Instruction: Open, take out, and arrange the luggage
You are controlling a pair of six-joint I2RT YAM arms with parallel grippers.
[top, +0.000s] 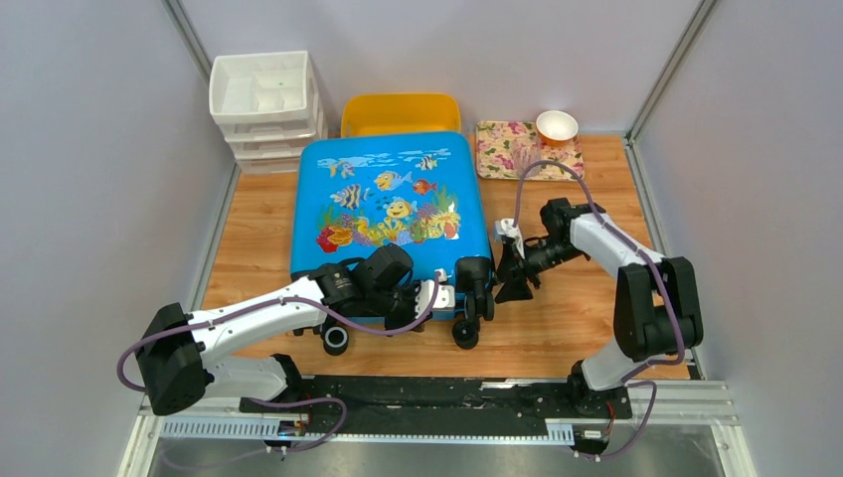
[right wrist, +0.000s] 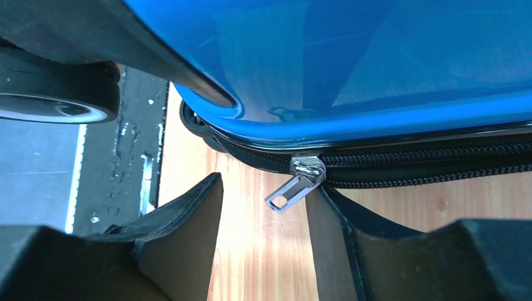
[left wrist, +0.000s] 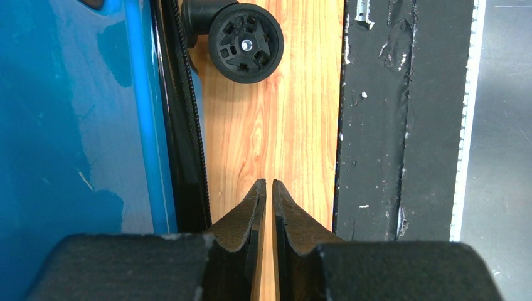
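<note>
The bright-blue suitcase (top: pixel 393 204) with fish print lies flat on the wooden table, lid shut. My right gripper (top: pixel 509 266) is open at its near right corner. In the right wrist view my right gripper (right wrist: pixel 263 188) has the silver zipper pull (right wrist: pixel 292 190) between its fingertips, close to the right one; the black zipper (right wrist: pixel 426 166) runs under the blue shell (right wrist: pixel 351 63). My left gripper (top: pixel 449 296) is shut and empty at the suitcase's near edge. In the left wrist view my left gripper (left wrist: pixel 269 183) points along the blue shell (left wrist: pixel 69 125) toward a black wheel (left wrist: pixel 246 42).
A yellow tub (top: pixel 400 112) stands behind the suitcase. White stacked drawers (top: pixel 264 104) are at the back left. A floral tray (top: pixel 522 149) with a small bowl (top: pixel 557 126) is at the back right. The black base rail (top: pixel 437 397) runs along the near edge.
</note>
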